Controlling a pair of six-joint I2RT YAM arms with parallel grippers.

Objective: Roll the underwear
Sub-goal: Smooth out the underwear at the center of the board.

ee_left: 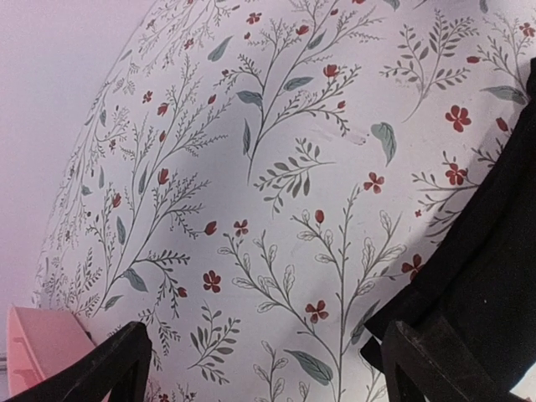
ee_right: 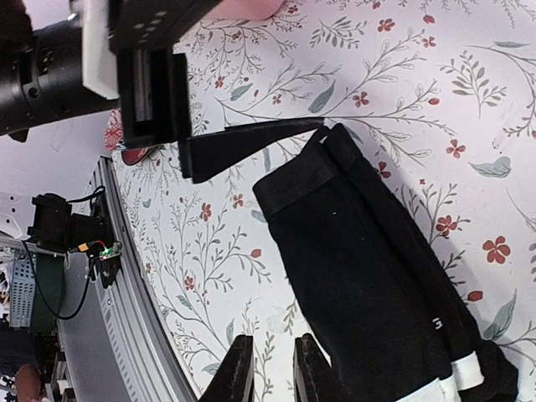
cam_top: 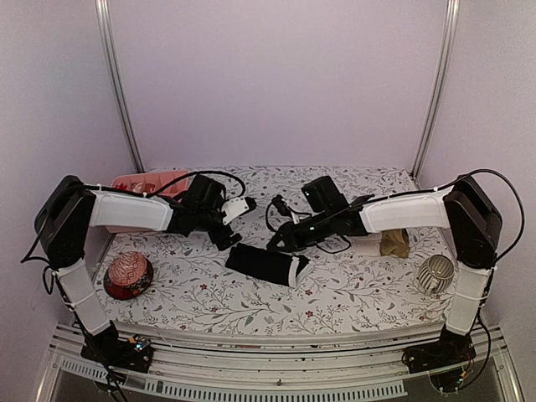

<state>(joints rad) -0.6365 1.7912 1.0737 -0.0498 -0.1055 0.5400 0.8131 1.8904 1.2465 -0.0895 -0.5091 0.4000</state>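
The black underwear (cam_top: 266,265) lies folded into a thick band in the middle of the floral table, its white trim at the right end. In the right wrist view the black underwear (ee_right: 377,268) fills the lower right. My left gripper (cam_top: 228,241) hovers just above the band's left end, jaws wide open with only tablecloth between them (ee_left: 268,368); the black cloth (ee_left: 494,276) lies by its right finger. My right gripper (cam_top: 275,244) hangs over the band's top edge, its fingers (ee_right: 274,368) a narrow gap apart, holding nothing. The tan underwear (cam_top: 394,243) lies bunched behind the right arm.
A red patterned bowl (cam_top: 127,275) stands at the front left. A pink tray (cam_top: 138,182) sits at the back left, and its corner (ee_left: 33,347) shows in the left wrist view. A ribbed metal cup (cam_top: 435,274) is at the front right. Loose cables (cam_top: 280,209) run behind the grippers.
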